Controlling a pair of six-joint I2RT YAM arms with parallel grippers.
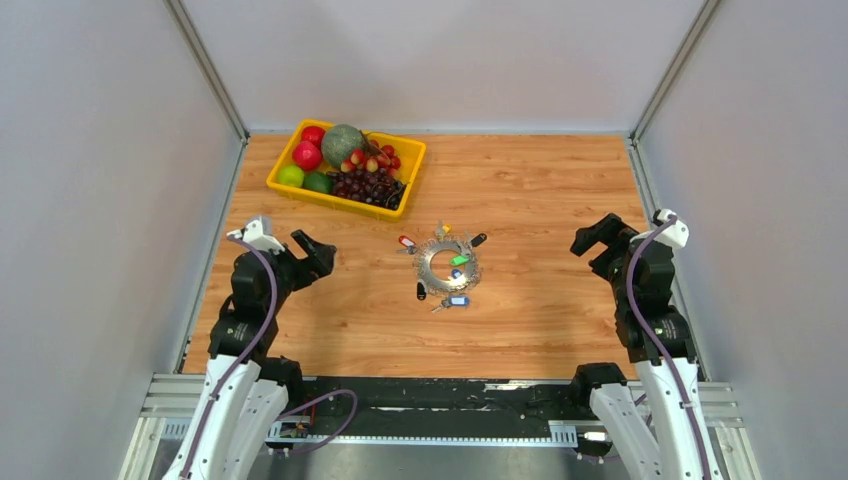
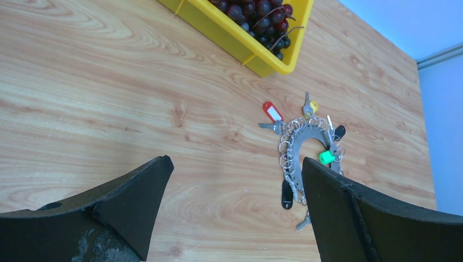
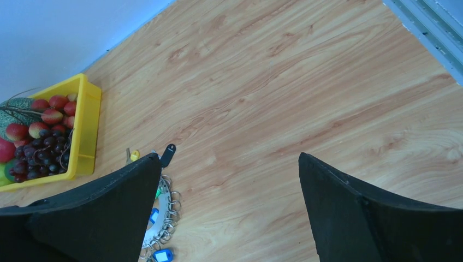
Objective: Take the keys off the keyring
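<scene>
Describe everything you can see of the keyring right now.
The keyring is a broad, flat, silvery metal ring with an open centre, its band lined with many small split rings. It lies flat near the middle of the wooden table, short of the yellow fruit tray and apart from it. The keys, with red, green, blue, yellow and black heads, fan out around it. The left gripper and right gripper are both clear of it.

No text, brand, number or sign can be read in any view. The coloured plastic heads of the keys (image 2: 326, 157) are shown too small for any marking to be made out, and no lettering can be discerned on the yellow tray (image 1: 330, 200).
</scene>
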